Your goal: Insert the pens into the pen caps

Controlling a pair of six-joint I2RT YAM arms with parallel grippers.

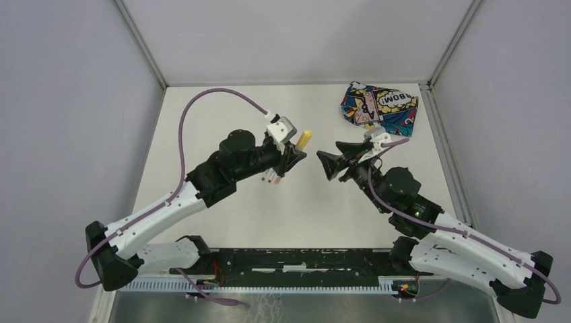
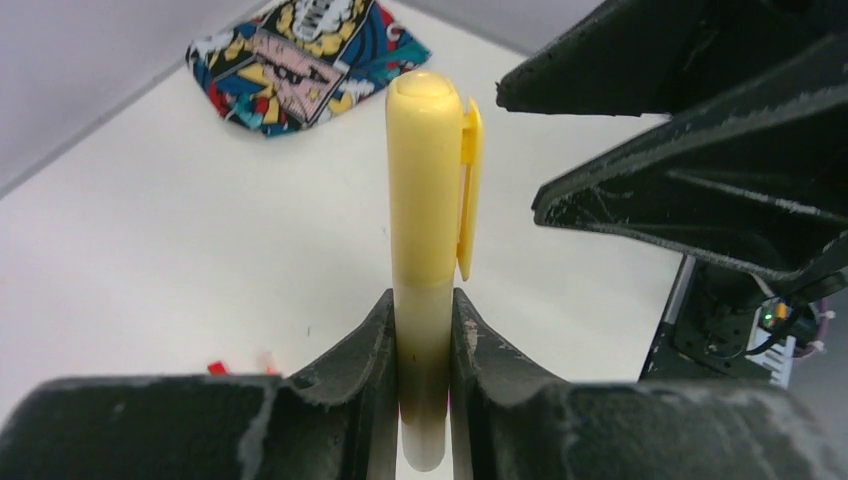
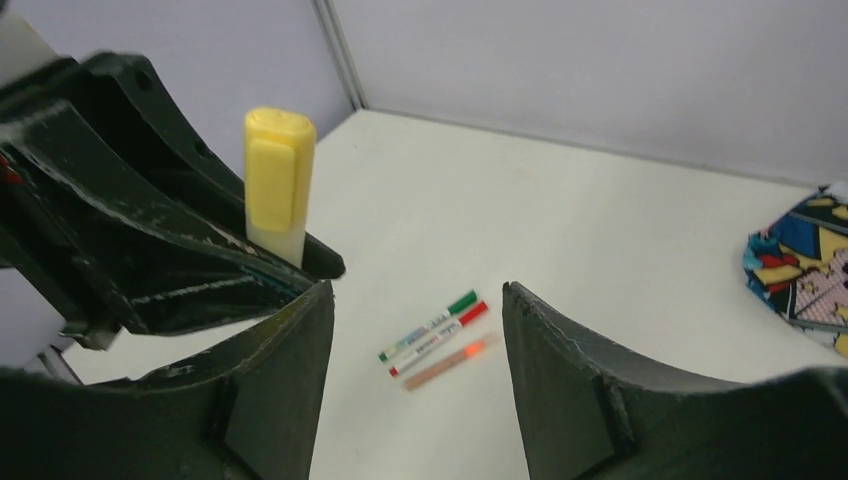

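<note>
Clearly wrist-side, three pens, yellow pen clipped

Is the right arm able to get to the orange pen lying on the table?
Probably yes: the right gripper is open and empty, and the orange pen lies uncovered on the table. The left gripper, holding the yellow pen, hangs nearby and may crowd it.

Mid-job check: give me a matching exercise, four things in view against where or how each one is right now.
Things: 1 yellow pen; 2 orange pen; 3 fabric pouch; 4 right gripper.
States: A open, holding nothing; B at the table's far right corner; C clamped between the left fingers; D lying flat beside the red-ended pen.
Pairs: 1-C, 2-D, 3-B, 4-A.
</note>
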